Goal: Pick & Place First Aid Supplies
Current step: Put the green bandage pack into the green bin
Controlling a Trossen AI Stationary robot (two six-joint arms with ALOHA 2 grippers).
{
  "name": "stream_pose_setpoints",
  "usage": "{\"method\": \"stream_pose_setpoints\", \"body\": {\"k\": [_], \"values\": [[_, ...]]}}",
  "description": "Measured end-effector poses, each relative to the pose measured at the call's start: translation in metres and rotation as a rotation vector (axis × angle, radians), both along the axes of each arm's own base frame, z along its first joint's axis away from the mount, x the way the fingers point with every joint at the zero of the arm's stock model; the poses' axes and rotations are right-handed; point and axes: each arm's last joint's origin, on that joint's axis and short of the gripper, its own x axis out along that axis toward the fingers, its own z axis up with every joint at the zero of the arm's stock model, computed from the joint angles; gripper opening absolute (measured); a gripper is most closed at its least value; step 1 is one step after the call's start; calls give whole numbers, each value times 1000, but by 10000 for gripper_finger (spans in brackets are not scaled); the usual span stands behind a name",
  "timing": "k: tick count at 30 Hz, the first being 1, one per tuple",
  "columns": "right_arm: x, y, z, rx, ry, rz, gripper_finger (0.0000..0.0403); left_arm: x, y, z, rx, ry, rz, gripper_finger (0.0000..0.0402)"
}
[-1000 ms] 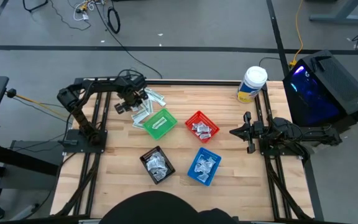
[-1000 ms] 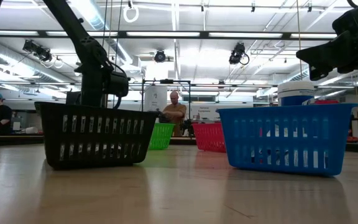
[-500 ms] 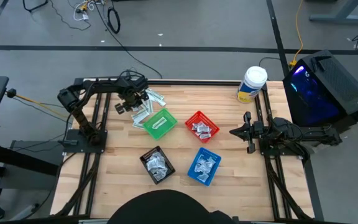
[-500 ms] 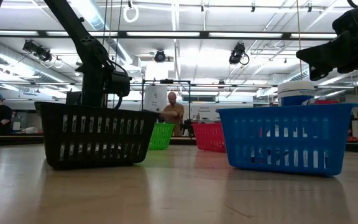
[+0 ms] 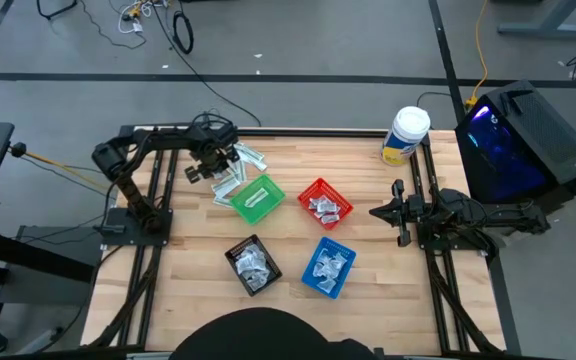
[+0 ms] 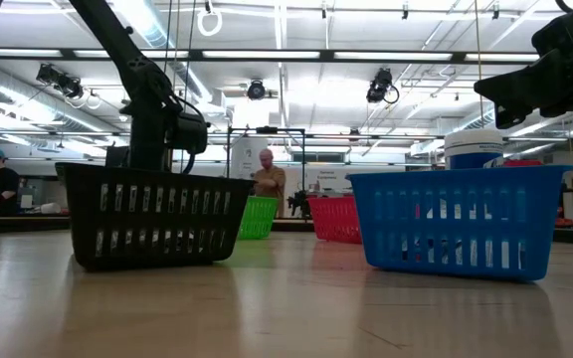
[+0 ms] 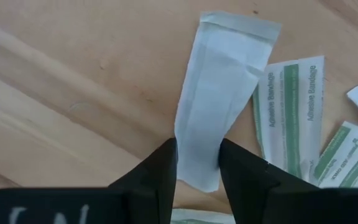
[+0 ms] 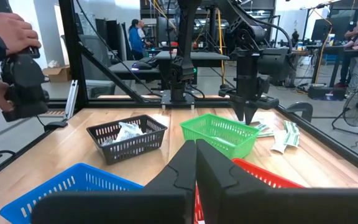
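Note:
My left gripper points down at the far left of the table, beside the green basket, over a loose pile of first aid supplies. Its fingers sit on a narrow white strip packet lying flat on the wood. Green-and-white bandage strips lie next to it. The black basket hides the fingertips in the low view. My right gripper is shut and empty at the table's right edge. My left gripper comes from above with its fingers pointing down. They stand against the two long edges of the white strip packet near one end, lying across the strip. The packet lies flat on the table, its other end stretching away from the fingers.
Red, black and blue baskets with packets stand mid-table. A white-lidded tub sits at the far right corner. A person's hand holding a dark device shows beyond the table.

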Motion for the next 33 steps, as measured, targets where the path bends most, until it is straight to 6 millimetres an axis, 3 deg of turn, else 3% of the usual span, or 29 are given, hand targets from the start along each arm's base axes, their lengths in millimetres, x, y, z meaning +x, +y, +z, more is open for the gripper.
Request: {"method": "stream_pose_setpoints", "body": {"k": [15, 22, 33], "values": [[0, 0, 0, 0, 0, 0, 13, -7, -19, 38, 65, -17, -38, 128], [0, 0, 0, 0, 0, 0, 13, 1, -41, 65, 146, -111, -122, 128], [0, 0, 0, 0, 0, 0, 13, 12, -70, 90, 289, -140, -606, 128]]}}
